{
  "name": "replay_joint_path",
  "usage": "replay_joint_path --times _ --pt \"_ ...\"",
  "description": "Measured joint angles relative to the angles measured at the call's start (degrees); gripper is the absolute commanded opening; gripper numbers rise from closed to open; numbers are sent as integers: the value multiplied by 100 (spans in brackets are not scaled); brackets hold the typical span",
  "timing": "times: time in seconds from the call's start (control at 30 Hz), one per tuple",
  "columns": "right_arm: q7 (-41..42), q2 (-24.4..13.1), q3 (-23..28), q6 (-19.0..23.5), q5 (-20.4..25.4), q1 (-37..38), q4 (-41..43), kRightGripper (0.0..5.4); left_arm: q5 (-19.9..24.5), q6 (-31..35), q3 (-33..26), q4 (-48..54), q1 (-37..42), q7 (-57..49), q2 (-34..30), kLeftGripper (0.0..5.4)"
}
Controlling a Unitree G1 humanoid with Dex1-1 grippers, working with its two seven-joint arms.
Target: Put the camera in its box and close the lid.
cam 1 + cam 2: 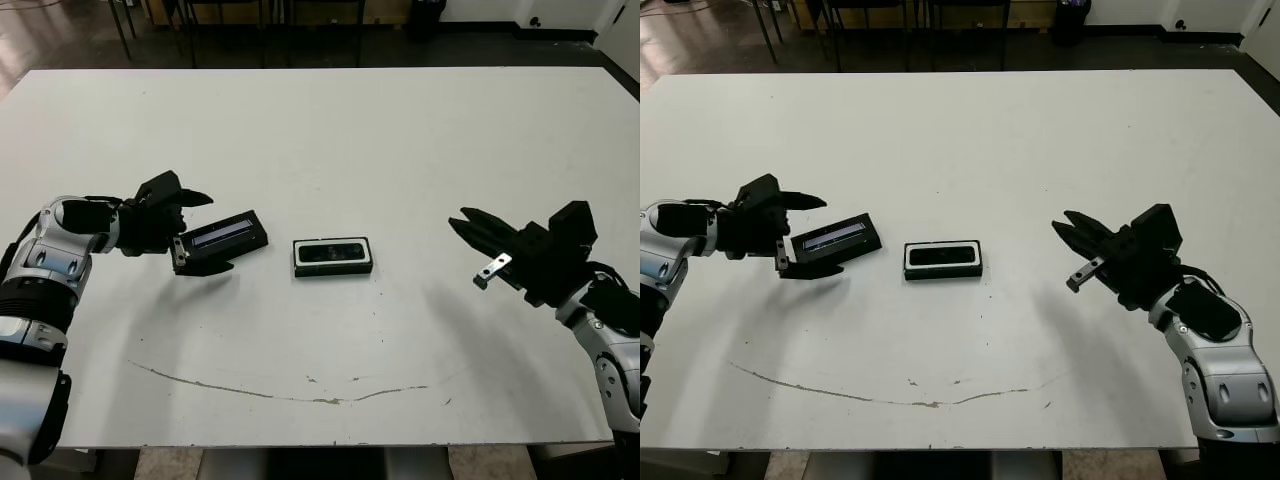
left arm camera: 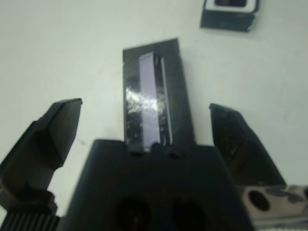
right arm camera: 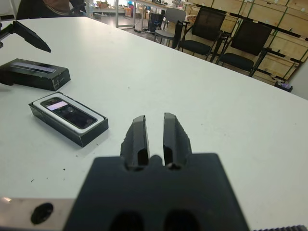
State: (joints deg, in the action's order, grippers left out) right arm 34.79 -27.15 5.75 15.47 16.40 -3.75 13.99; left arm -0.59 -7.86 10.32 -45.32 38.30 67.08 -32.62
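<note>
The box (image 1: pixel 298 258), a black tray with a white lining, sits at the table's middle. The camera (image 1: pixel 333 254) lies flat inside it, also visible as the camera (image 3: pixel 67 111) in the right wrist view. Left of the box lies the lid (image 1: pixel 240 232), strip face up. My left gripper (image 1: pixel 218 233) is open, with one finger on each side of the lid (image 2: pixel 149 86) and a gap showing between each finger and the lid. My right gripper (image 1: pixel 462 220) hovers to the right of the box, well apart from it. Its fingers (image 3: pixel 139 134) are shut with nothing between them.
A thin curved scuff mark (image 1: pixel 280 392) runs across the table near the front edge. Chairs (image 3: pixel 207 29) and shelving stand beyond the far side of the table. Bare white tabletop lies between the box and my right gripper.
</note>
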Motion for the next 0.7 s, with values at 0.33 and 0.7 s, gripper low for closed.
replay_joint_path --times 0.33,0.7 --pt "37 -35 0 2 -3 0 25 0 227 544 -237 -268 -84 19 10 405" --pt "48 -85 -9 1 -48 -3 11 0 506 1395 -317 -231 -113 650 7 155"
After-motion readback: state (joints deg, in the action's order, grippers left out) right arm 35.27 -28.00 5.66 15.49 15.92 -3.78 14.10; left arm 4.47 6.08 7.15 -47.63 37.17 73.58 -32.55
